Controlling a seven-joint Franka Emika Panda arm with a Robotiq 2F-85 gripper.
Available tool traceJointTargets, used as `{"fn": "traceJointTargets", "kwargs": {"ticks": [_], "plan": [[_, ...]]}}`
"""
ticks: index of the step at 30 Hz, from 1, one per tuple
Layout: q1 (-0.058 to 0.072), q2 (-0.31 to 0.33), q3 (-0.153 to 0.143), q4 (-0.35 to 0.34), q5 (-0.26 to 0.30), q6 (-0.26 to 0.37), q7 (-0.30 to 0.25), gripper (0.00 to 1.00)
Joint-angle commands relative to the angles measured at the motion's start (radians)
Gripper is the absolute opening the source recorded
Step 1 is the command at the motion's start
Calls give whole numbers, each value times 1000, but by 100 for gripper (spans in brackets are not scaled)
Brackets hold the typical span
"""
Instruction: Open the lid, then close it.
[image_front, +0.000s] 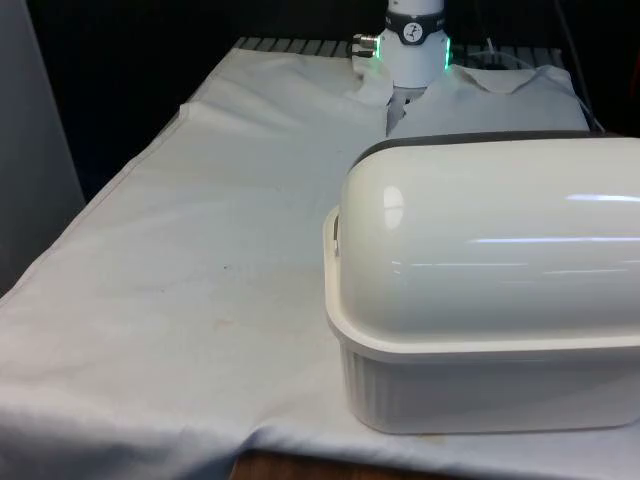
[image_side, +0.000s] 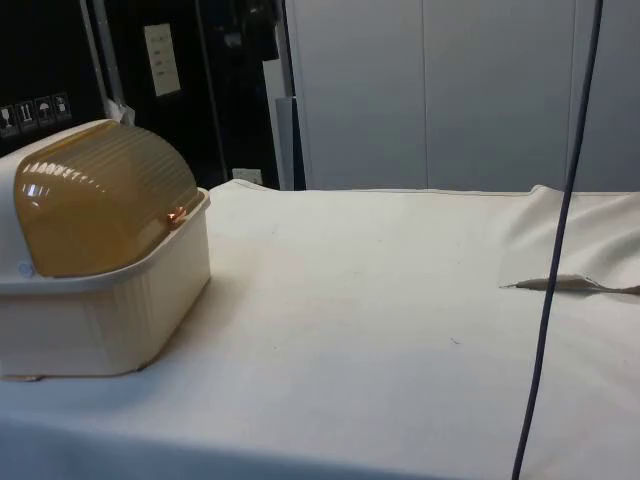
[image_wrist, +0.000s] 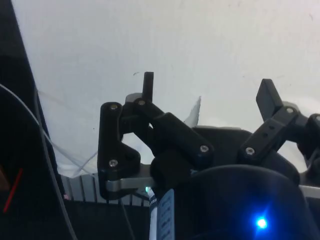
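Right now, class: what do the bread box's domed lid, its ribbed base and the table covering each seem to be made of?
Amber translucent domed lid: likely glossy plastic, with sharp highlights. Cream ribbed base: probably moulded plastic, satin sheen. White table cloth: matt woven fabric, creased and folded.

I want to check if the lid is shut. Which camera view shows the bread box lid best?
The side view is best: the amber ribbed lid faces that camera, rolled down to the front rim of the cream bread box. The front view gives the box's glossy white back, hiding the lid. In the wrist view, the open gripper hangs over white cloth.
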Motion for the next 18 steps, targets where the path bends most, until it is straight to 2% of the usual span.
{"fn": "traceJointTargets", "kwargs": {"ticks": [1,8,9,17,18], "plan": [[2,4,5,-2,7,10,11,100],[6,15,31,-16,32,40,33,100],[4,17,29,-9,24,25,28,100],[8,23,55,-42,58,101,38,100],[6,22,53,-38,52,84,37,100]]}}
